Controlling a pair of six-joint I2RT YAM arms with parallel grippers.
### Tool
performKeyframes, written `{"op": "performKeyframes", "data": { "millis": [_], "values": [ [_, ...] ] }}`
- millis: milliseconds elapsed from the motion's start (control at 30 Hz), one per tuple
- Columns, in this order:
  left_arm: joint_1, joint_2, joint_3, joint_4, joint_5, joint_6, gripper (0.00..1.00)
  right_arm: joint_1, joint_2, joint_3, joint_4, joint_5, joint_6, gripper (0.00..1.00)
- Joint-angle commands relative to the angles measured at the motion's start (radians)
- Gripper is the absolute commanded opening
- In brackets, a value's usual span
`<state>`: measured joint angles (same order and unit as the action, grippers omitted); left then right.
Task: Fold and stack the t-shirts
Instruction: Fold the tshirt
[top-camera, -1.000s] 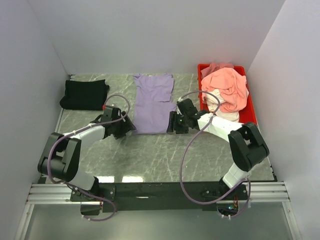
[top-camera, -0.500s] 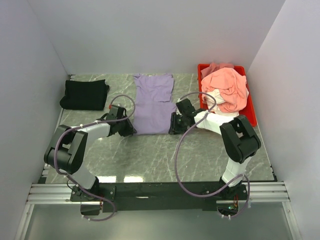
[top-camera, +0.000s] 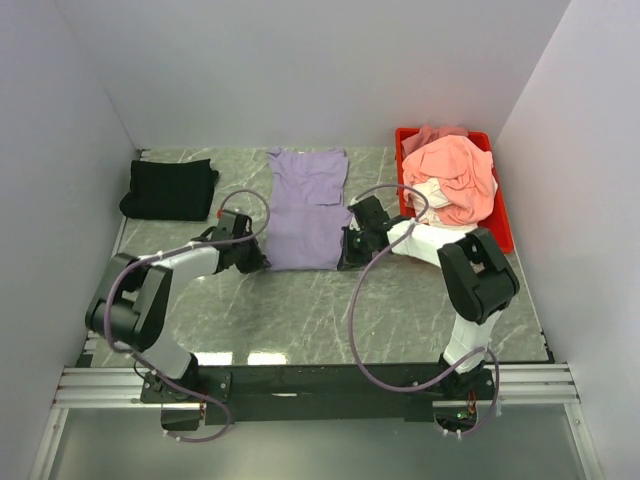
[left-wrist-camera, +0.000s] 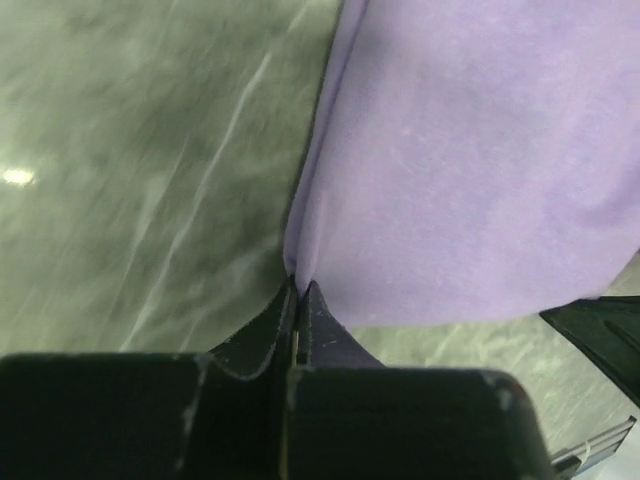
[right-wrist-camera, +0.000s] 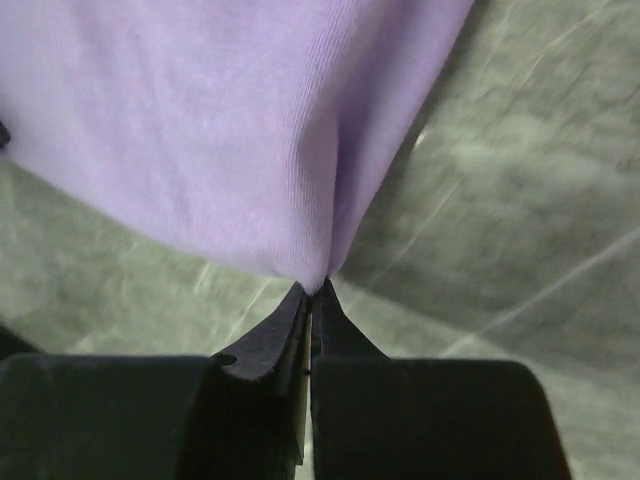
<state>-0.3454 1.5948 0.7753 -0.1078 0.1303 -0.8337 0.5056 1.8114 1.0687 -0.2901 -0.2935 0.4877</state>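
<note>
Lavender-purple soft knit t-shirt (top-camera: 306, 205) lies flat on grey marbled stone table (top-camera: 300, 310); left jaws pinching near-left corner, right jaws clamped on near-right corner, cloth puckering there.

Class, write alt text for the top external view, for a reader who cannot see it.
Seen from above, the left gripper and right gripper each pinch a near corner of a lavender t-shirt laid out on the table. A folded black t-shirt lies to its left; a red tray to its right holds a crumpled salmon-pink t-shirt.
</note>
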Motion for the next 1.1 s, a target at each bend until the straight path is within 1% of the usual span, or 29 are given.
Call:
{"op": "performKeyframes", "data": {
  "millis": [0,33,100,133,167,200,233,300,333,433,467,533,633,800,900,1067],
  "values": [
    [-0.006,-0.148,-0.027,-0.064,-0.04,0.004,0.01,-0.003,-0.148,-0.006,-0.056,-0.07,-0.047,0.0],
    [-0.006,-0.218,-0.043,-0.073,-0.06,0.001,0.01,0.007,-0.176,-0.015,-0.084,-0.1,-0.055,0.0],
    [-0.006,-0.295,-0.06,-0.114,-0.075,-0.008,0.01,0.02,-0.26,-0.039,-0.116,-0.131,-0.075,0.0],
    [-0.006,-0.371,-0.073,-0.131,-0.087,-0.011,0.01,0.027,-0.289,-0.045,-0.145,-0.171,-0.078,0.0],
    [-0.006,-0.415,-0.08,-0.145,-0.092,-0.021,0.01,0.04,-0.343,-0.056,-0.156,-0.186,-0.086,0.0],
    [-0.006,-0.456,-0.083,-0.162,-0.1,-0.024,0.01,0.048,-0.368,-0.062,-0.187,-0.208,-0.092,0.0],
    [-0.006,-0.54,-0.09,-0.197,-0.106,-0.027,0.01,0.054,-0.391,-0.065,-0.205,-0.225,-0.093,0.0],
    [-0.006,-0.623,-0.09,-0.233,-0.127,-0.041,0.01,0.076,-0.451,-0.073,-0.243,-0.271,-0.103,0.0],
    [-0.006,-0.695,-0.087,-0.266,-0.127,-0.044,0.01,0.086,-0.472,-0.076,-0.253,-0.291,-0.106,0.0],
    [-0.006,-0.813,-0.071,-0.319,-0.192,-0.051,0.01,0.113,-0.555,-0.093,-0.256,-0.392,-0.109,0.0],
    [-0.007,-0.837,-0.062,-0.357,-0.202,-0.053,0.0,0.114,-0.59,-0.105,-0.25,-0.445,-0.104,0.0],
    [-0.006,-0.892,-0.044,-0.392,-0.236,-0.058,0.0,0.116,-0.622,-0.13,-0.221,-0.495,-0.095,0.0],
    [-0.006,-0.946,-0.028,-0.414,-0.247,-0.061,0.01,0.117,-0.681,-0.173,-0.146,-0.549,-0.061,0.0],
    [-0.004,-0.966,-0.008,-0.412,-0.293,-0.059,0.01,0.113,-0.705,-0.199,-0.121,-0.518,-0.026,0.0],
    [-0.006,-0.934,0.01,-0.399,-0.299,-0.05,0.01,0.108,-0.718,-0.213,-0.118,-0.504,-0.008,0.0],
    [-0.004,-0.836,0.022,-0.316,-0.293,-0.033,0.0,0.061,-0.719,-0.248,-0.093,-0.524,0.025,0.0]
  ]
}}
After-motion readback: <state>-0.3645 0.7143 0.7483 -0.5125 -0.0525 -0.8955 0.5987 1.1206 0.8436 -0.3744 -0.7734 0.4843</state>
